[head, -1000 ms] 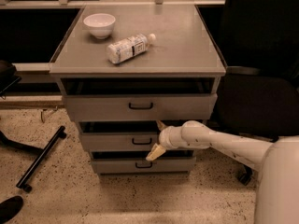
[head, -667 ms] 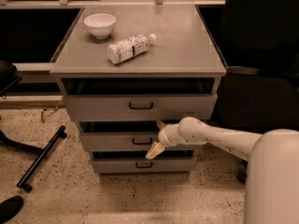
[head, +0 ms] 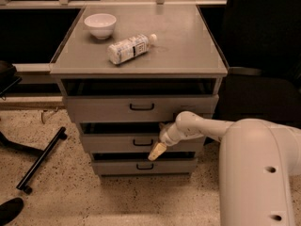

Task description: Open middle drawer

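**Q:** Below the front edge of the worktop (head: 188,41), where exactly is your claw?

**A:** My claw (head: 157,151) hangs in front of the middle drawer (head: 113,143), under that front edge and somewhat toward the front right corner. Its pale tan tip slants down and to the left. It sits just right of the drawer's small dark loop handle (head: 142,142), and its lower end reaches the dark gap above the bottom drawer (head: 117,166).

**Q:** Wide or narrow?

**A:** Wide. I cannot tell whether it touches the drawer front or only hovers before it.

**Q:** And the drawer itself?

**A:** It is the second of three grey fronts, directly beneath the top drawer (head: 103,108), with a dark slot showing above its front.

**Q:** What lies further out?

**A:** My white arm (head: 202,126) runs from the claw off to the right, below the worktop's right edge. On the worktop, a white bowl (head: 100,25) stands near the back left corner. A plastic bottle (head: 129,47) lies on its side a little left of the middle, apart from the bowl, with its cap pointing toward the back right corner. A dark chair (head: 263,93) stands beyond the right edge. Out past the left edge, a black chair leg (head: 40,159) lies across the speckled floor (head: 70,197).
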